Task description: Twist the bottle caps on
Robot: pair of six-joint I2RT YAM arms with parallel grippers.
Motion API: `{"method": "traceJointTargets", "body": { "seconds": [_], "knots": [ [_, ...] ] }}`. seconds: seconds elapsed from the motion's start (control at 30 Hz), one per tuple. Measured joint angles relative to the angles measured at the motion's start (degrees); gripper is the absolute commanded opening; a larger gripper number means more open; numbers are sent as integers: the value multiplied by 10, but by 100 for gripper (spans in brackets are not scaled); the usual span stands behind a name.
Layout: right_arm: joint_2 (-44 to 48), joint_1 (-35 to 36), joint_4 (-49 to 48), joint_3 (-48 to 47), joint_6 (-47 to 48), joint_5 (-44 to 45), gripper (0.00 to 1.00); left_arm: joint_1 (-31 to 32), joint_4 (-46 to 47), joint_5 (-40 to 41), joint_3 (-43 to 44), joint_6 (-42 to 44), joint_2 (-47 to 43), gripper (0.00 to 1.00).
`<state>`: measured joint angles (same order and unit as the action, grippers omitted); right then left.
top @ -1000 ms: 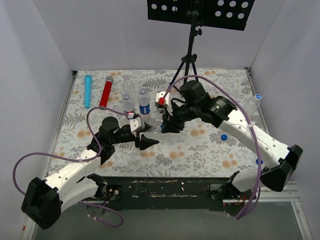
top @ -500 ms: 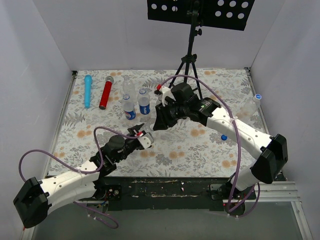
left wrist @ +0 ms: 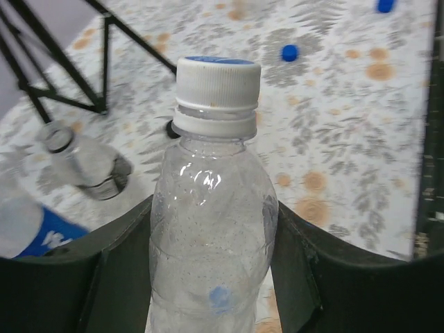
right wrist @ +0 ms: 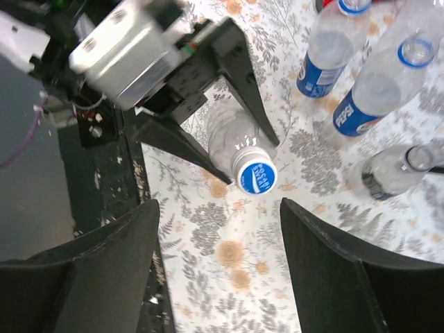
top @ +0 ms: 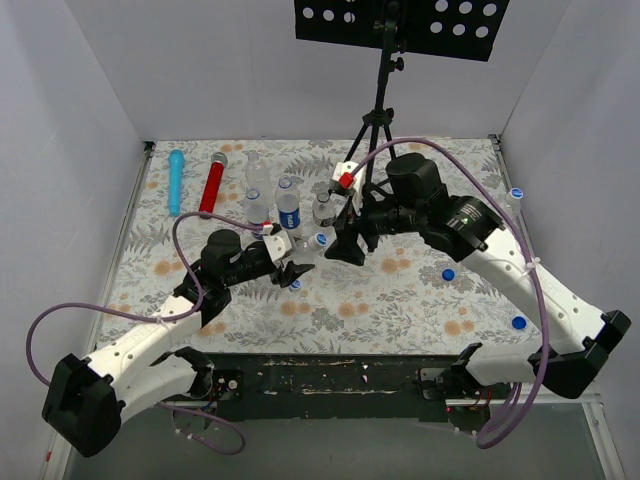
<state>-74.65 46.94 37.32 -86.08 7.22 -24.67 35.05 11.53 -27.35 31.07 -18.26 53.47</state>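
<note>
The left gripper [left wrist: 211, 277] is clamped on the waist of a clear bottle [left wrist: 211, 208], with a finger pressed into each side. It holds the bottle leaning toward the right gripper [right wrist: 218, 205]. The cap [left wrist: 217, 83], blue on top with a white skirt, sits on the neck straight ahead of the left gripper. The right gripper stands wide, 1 finger on each side of the cap [right wrist: 257, 177] and neither touching it. The cap lies just past its fingertips, nearer the right-hand finger.

The cap looks level on the neck ring, but whether it is threaded fully home cannot be told. If it is only partly on, it could work loose or drop once the bottle is set on the bench [top: 400, 300].

If the right gripper closes again from this off-centre stance, 1 finger would likely land first and shove the neck sideways. The thin, slick wall could then pivot or buckle in the left gripper.

2 open-necked bottles [right wrist: 388, 83] stand close beyond the right gripper, so a careless swing could topple them. 2 loose caps [top: 448, 273] lie well off to its outer side.
</note>
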Motion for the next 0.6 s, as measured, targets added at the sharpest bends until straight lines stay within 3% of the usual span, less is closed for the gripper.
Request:
{"method": "traceJointTargets", "body": {
  "seconds": [0.17,0.3,0.6],
  "knots": [
    [46,0,20,22,142,-41,75,-28,-3,-189,24,-69,47,1],
    [61,0,42,32,227,-70,71,-31,21,-294,25,-122,68,1],
    [21,2,106,20,336,-140,62,-31,41,-394,30,-169,94,1]
  ]
}}
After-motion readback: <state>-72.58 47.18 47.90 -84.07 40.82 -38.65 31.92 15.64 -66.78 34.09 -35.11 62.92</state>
